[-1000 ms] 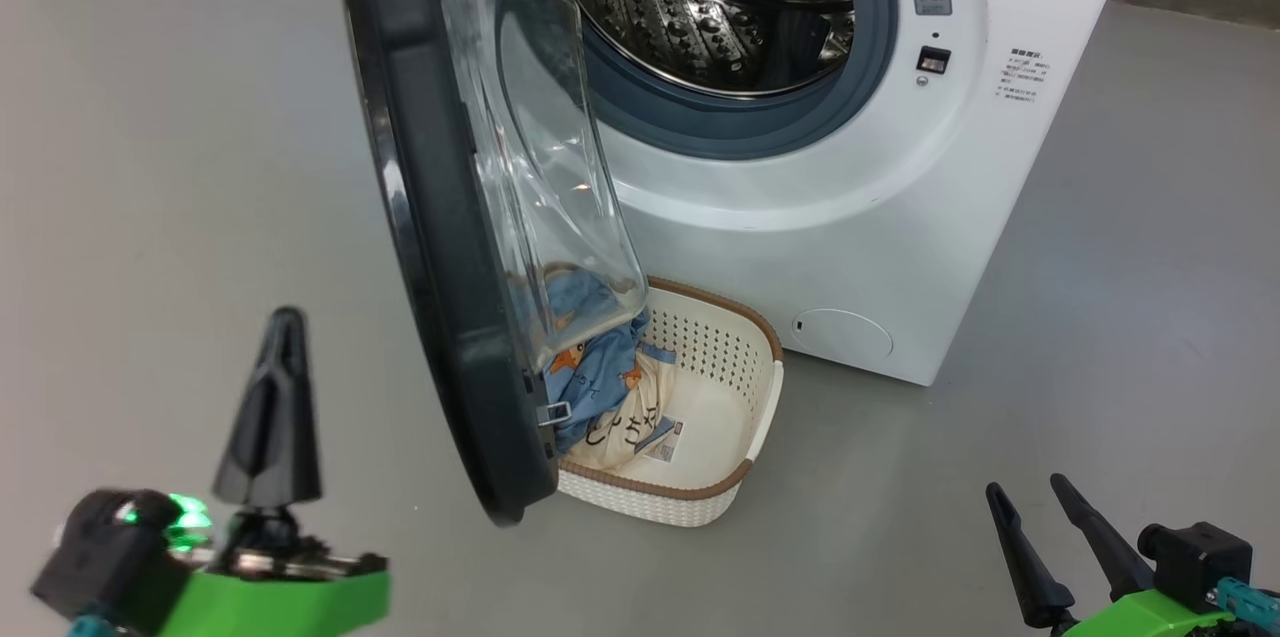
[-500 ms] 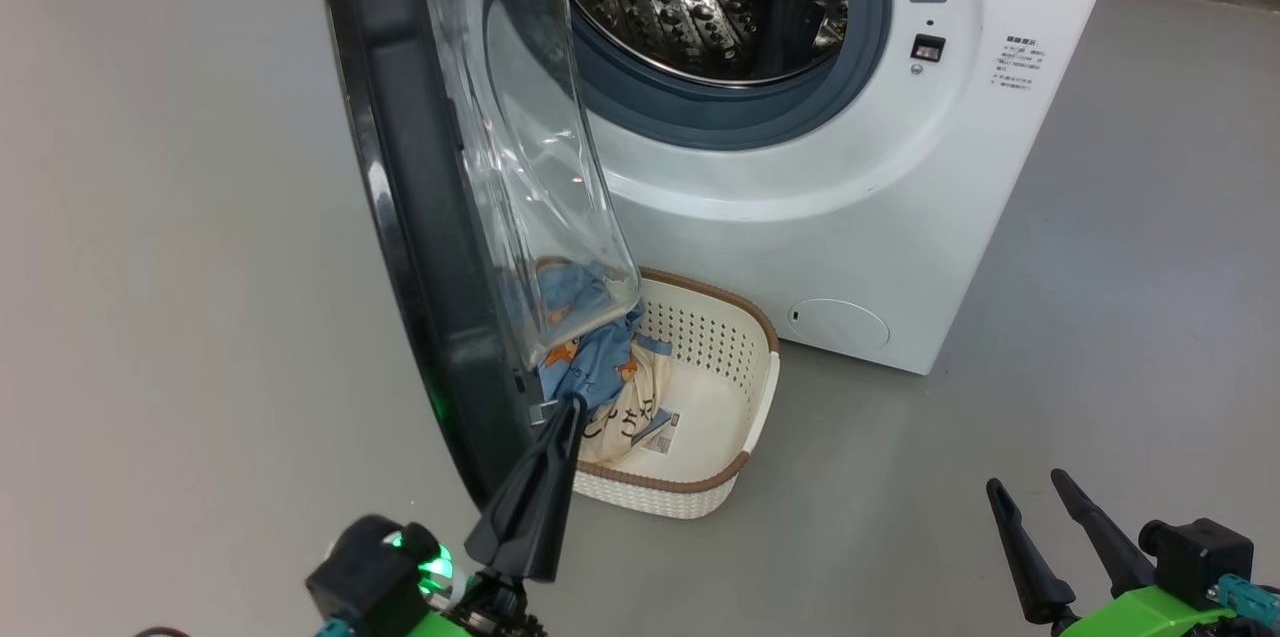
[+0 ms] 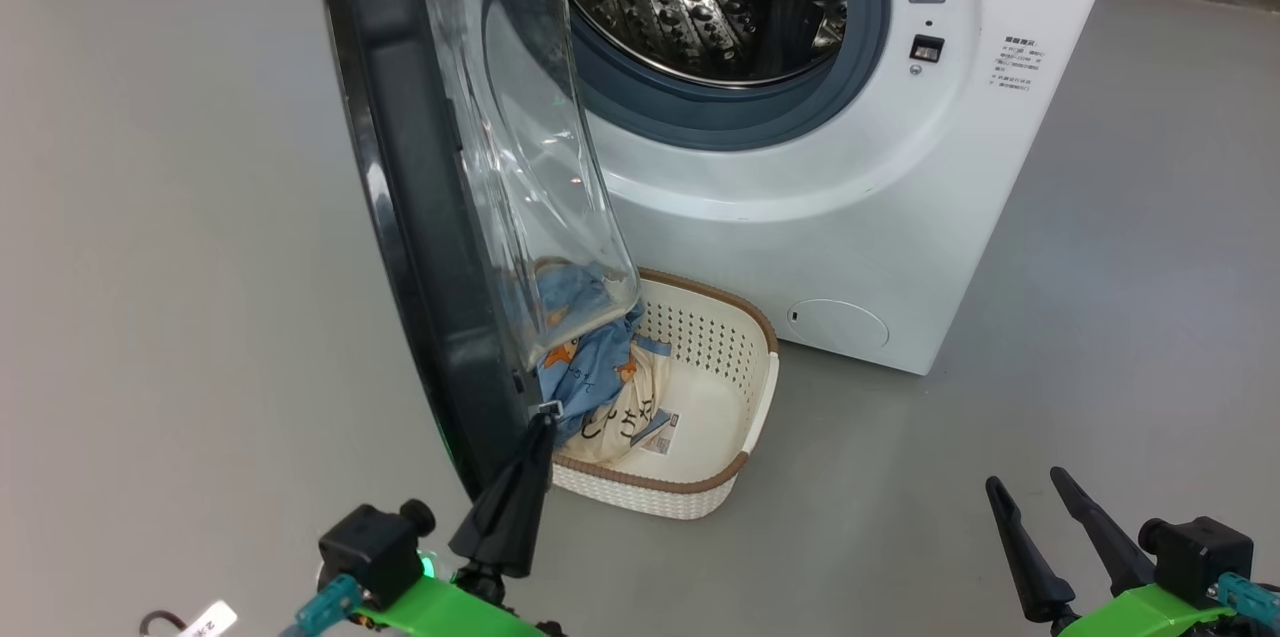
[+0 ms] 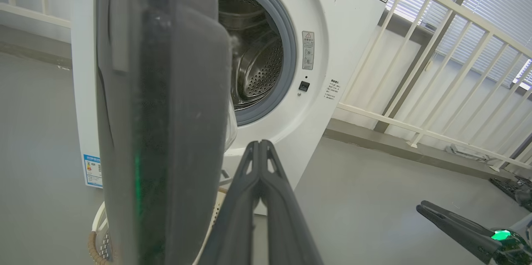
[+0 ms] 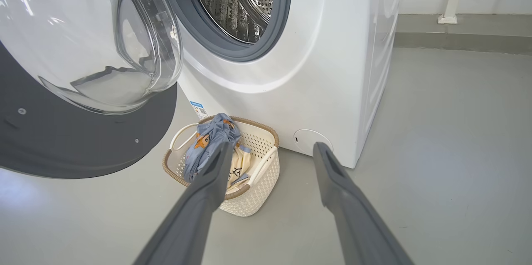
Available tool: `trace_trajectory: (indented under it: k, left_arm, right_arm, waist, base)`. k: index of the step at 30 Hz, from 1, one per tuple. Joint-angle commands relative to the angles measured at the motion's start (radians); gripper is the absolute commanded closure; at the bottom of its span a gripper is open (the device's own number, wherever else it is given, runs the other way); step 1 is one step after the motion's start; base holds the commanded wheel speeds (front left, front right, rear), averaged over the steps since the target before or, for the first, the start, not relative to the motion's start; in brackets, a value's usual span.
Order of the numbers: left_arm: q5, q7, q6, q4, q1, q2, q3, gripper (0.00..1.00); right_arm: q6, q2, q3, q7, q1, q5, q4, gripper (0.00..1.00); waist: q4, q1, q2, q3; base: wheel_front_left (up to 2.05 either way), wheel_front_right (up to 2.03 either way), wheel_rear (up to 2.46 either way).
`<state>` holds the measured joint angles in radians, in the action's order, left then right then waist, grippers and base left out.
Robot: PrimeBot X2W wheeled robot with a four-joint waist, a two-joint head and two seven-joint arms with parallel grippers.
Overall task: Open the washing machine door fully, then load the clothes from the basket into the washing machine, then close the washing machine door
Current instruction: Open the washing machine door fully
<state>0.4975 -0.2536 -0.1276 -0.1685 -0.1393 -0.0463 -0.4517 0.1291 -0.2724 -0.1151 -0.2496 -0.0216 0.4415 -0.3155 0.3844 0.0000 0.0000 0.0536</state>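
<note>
Half open was about where the washing machine door (image 3: 430,217) stood. It was swung out from the washing machine (image 3: 850,217), nearly edge-on to the head camera, with its glass bowl hanging over the left end of the basket (image 3: 700,502). So I'd say step one, getting the door fully open, wasn't finished. The clothes (image 3: 595,372) lay bunched in that basket, which sat on the floor (image 3: 200,317) at the foot of the machine's front, partly under the door. The drum (image 3: 690,7) looked empty from here.

The left gripper (image 3: 538,432) had its fingers pressed together with nothing between them. Its tip was up at the door's lower edge, right by the little metal catch on the glass side. Whether it was touching or just beside it, I couldn't tell. In the left wrist view the black rim stood just left of those fingers.

My guess is the next move needed a steady push outward along the hinge's arc until the door cleared the basket. The glossy rim looked easy to slip off.

The right gripper (image 3: 1025,482) hung low with its fingers spread wide and empty, well apart from the door and basket.
</note>
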Motion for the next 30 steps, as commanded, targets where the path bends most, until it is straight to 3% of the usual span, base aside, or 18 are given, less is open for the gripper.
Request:
trace_trajectory:
  k: [1,15,30]
  left_arm:
    - [0.011,-0.008,-0.003,0.010,-0.049,-0.004,0.040,1.00]
    - [0.014,-0.008,-0.003,-0.060,-0.078,-0.004,0.091,1.00]
    - [-0.046,-0.008,-0.003,-0.078,-0.049,-0.016,0.269,1.00]
  right_arm:
    - [0.002,-0.016,-0.019,-0.012,-0.021,-0.001,0.025,0.00]
    - [0.002,-0.015,-0.018,-0.012,-0.018,-0.005,0.030,0.00]
    - [0.002,-0.017,-0.019,-0.012,-0.019,-0.009,0.044,0.00]
  waist:
    - [0.000,0.0000,0.0000,0.000]
    - [0.008,0.0000,0.0000,-0.003]
    - [0.021,0.0000,0.0000,0.010]
  base:
    - [0.00,0.00,0.00]
    - [0.00,0.00,0.00]
    - [0.00,0.00,0.00]
